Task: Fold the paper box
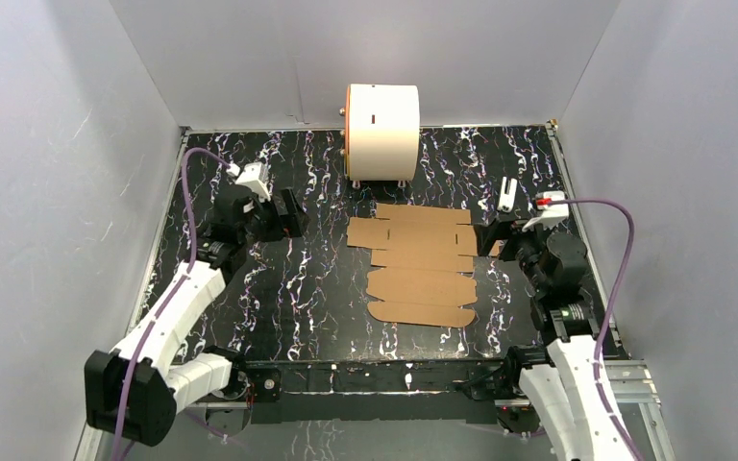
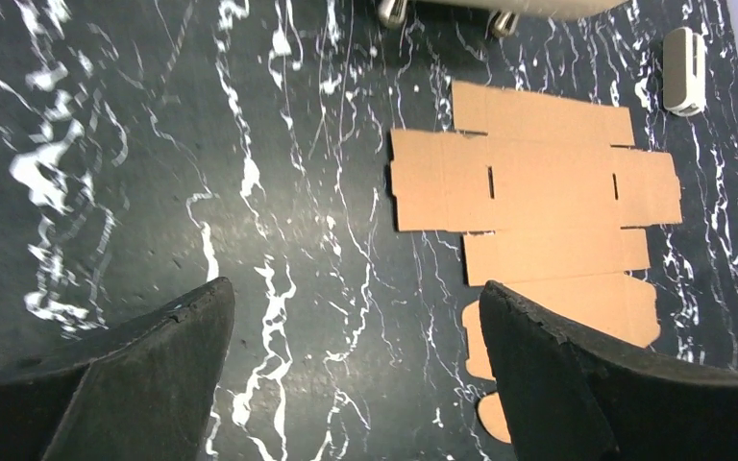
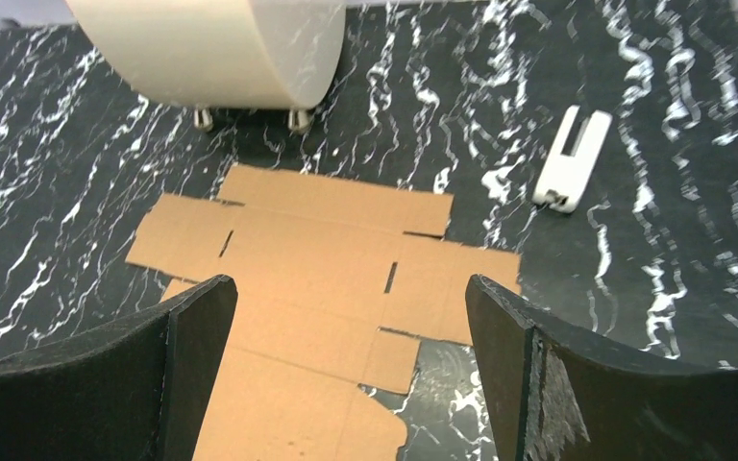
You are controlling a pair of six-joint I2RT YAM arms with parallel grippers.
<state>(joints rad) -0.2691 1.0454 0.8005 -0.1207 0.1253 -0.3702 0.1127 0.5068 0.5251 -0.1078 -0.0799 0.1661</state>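
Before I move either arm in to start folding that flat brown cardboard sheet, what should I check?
1. Flat brown die-cut cardboard sheet lies fully unfolded on the black marbled table: ok.
2. Left gripper open and empty: ok.
3. Right gripper open and empty, near the sheet's right edge: ok.
4. Large white orange-rimmed cylinder stands apart behind the sheet: ok.
5. Small white plastic piece lies right of the sheet, not touching: ok.
6. Whether the creases will fold easily: cannot tell.
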